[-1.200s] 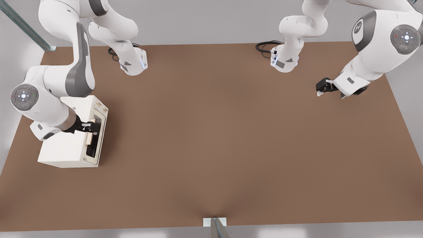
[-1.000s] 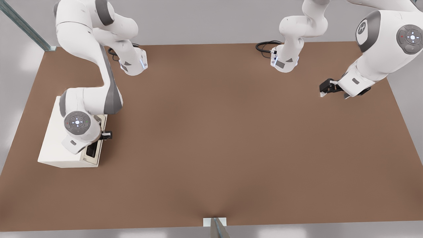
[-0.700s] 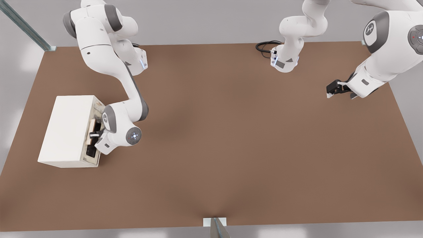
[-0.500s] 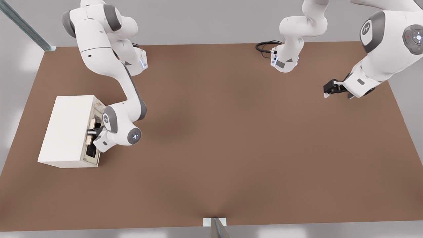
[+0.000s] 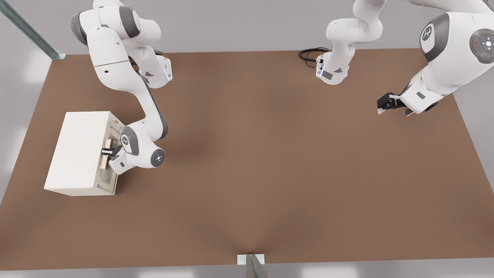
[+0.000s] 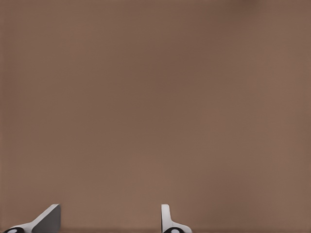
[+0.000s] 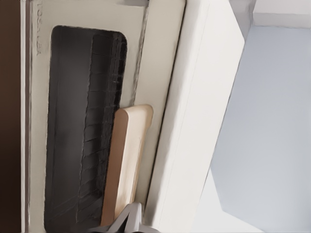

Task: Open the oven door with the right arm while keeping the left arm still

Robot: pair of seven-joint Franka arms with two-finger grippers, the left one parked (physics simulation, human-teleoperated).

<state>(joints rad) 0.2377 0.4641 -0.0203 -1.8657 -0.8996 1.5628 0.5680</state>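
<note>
Cream oven (image 5: 79,152) (pincer (image 5: 107,151) at handle (image 5: 104,155))

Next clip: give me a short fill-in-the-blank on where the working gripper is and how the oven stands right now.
1. The gripper is at the door's tan wooden ____.
2. The oven sits on the brown table at the front view's ____ side.
3. The oven door has a long, dark ____.

Missing words: handle; left; window
</note>
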